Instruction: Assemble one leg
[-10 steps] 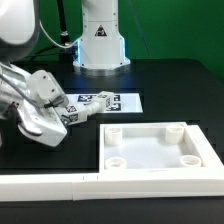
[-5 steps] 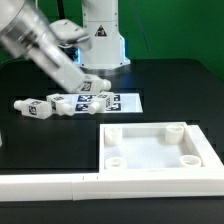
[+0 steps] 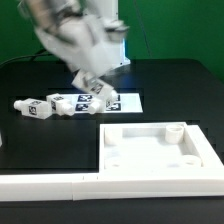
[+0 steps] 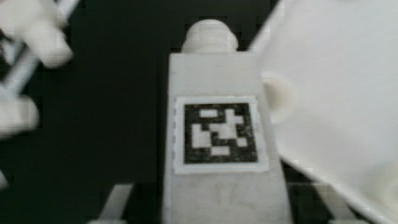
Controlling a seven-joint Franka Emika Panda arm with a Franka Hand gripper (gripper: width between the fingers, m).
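My gripper (image 3: 90, 80) is shut on a white leg (image 3: 103, 92) and holds it tilted just above the marker board (image 3: 125, 103). In the wrist view the leg (image 4: 221, 120) fills the middle, tag facing the camera and narrower end pointing away. The fingers (image 4: 130, 200) stand on either side of its near end, and my gripper (image 4: 217, 208) grips there. Two more tagged legs (image 3: 35, 108) (image 3: 60, 103) lie on the black table at the exterior view's left. The large white square panel (image 3: 150, 150) with corner holes lies at the exterior view's right.
A white rail (image 3: 50, 186) runs along the table's front edge and joins the panel's frame. The robot base (image 3: 108, 45) stands at the back. In the wrist view the panel's edge (image 4: 347, 70) and other white legs (image 4: 32, 40) flank the held leg.
The arm has swung from the exterior view's left, low over the legs, up and to the right. It now carries one leg over the marker board.
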